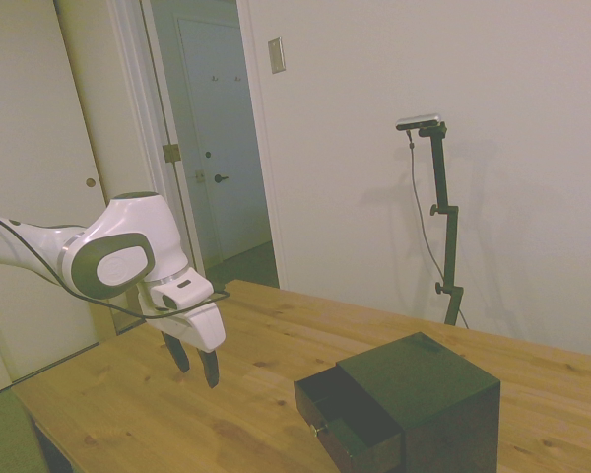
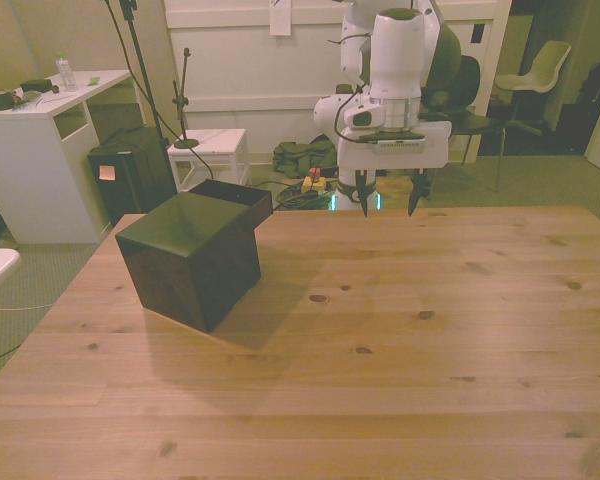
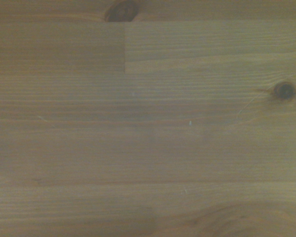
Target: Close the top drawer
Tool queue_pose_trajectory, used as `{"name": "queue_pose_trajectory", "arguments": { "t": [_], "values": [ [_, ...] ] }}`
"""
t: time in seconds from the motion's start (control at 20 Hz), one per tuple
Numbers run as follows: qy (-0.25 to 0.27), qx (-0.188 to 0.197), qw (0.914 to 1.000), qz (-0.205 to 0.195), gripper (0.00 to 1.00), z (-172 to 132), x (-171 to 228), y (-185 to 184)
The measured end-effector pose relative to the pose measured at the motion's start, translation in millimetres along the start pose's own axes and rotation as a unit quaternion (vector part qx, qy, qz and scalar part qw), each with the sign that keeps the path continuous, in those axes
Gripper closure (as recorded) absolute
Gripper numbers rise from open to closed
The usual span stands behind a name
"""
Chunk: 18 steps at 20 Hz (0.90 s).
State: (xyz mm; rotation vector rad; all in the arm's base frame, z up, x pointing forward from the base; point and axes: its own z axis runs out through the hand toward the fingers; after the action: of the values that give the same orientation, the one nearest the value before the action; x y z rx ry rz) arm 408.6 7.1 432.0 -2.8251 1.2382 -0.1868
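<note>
Pine table [image 2: 400, 340] holds the chest [image 2: 192, 258] – top drawer [image 1: 347, 417] pulled out – claw [image 2: 388, 196] open, empty.

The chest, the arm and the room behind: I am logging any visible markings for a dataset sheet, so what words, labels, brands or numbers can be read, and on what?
None can be read.
Dark chest and its open top drawer: no lettering shows.
Claw and arm: no readable marking.
White paper on the back wall: too small to read.
Small tag on the black box by the desk: too blurred to read.
Wrist view: bare table wood only.
</note>
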Motion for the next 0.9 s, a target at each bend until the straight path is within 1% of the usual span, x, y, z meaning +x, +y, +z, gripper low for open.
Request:
{"name": "queue_pose_trajectory", "arguments": {
  "t": [0.1, 0.15, 0.25, 0.45, 0.65, 0.75, 0.9],
  "values": [
    [0.000, 0.000, 1.0000, 0.003, 0.00, 0, 1, 1],
    [0.000, 0.000, 0.9999, 0.013, 0.00, 0, 2, 2],
    [0.006, 0.002, 0.9989, 0.047, 0.00, -1, 6, 3],
    [0.025, -0.002, 0.9935, 0.111, 0.00, -8, 20, 19],
    [0.047, -0.019, 0.9850, 0.165, 0.00, -14, 41, 60],
    [0.051, -0.030, 0.9801, 0.190, 0.00, -15, 55, 82],
    [0.054, -0.036, 0.9734, 0.220, 0.00, -15, 72, 110]
  ]
}}
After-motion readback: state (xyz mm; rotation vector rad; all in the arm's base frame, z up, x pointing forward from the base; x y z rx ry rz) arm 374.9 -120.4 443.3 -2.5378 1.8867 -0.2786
